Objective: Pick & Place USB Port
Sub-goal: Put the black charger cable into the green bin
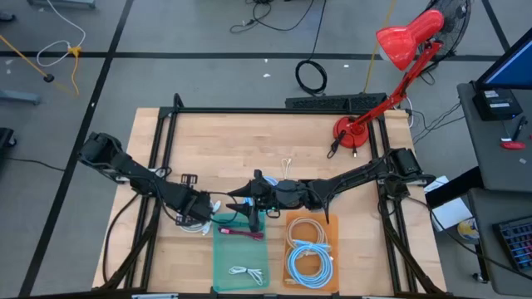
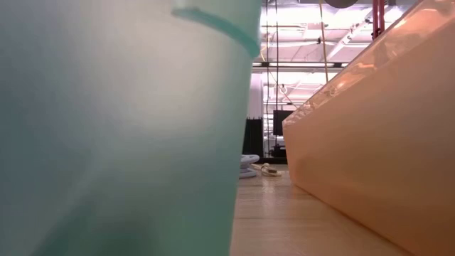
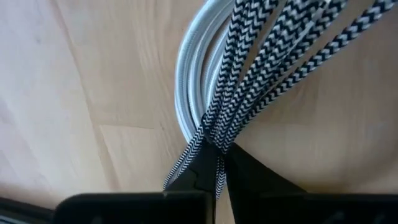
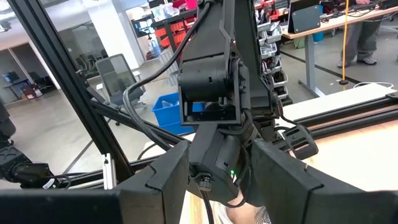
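Note:
A coil of black-and-white braided USB cable [image 3: 267, 50] lies on the wooden table beside a white cable coil [image 3: 186, 81], just left of the green tray [image 1: 223, 266]. My left gripper [image 1: 198, 218] [image 3: 216, 158] stands over this coil, pointing steeply down, shut on its strands. My right gripper [image 1: 237, 199] [image 4: 221, 158] hovers level above the green tray's far edge, open and with nothing in it, facing the left arm. The green tray holds a red cable [image 1: 241, 233] and a white one [image 1: 249, 272]. My left gripper pinches several bunched strands of the braided cable [image 3: 214, 134] between its two fingers. It comes from above, pointing steeply down. The strands fan out beyond the fingertips, and the coil lies on the table against the white cable.
An orange tray [image 1: 332, 237] with white and light blue cable coils sits right of the green tray. A small white cable [image 1: 287, 169] lies on the table farther back. A red desk lamp [image 1: 391, 75] stands at the far right corner. In the low view the trays' walls [image 2: 106, 128] [image 2: 370, 128] block most of the picture.

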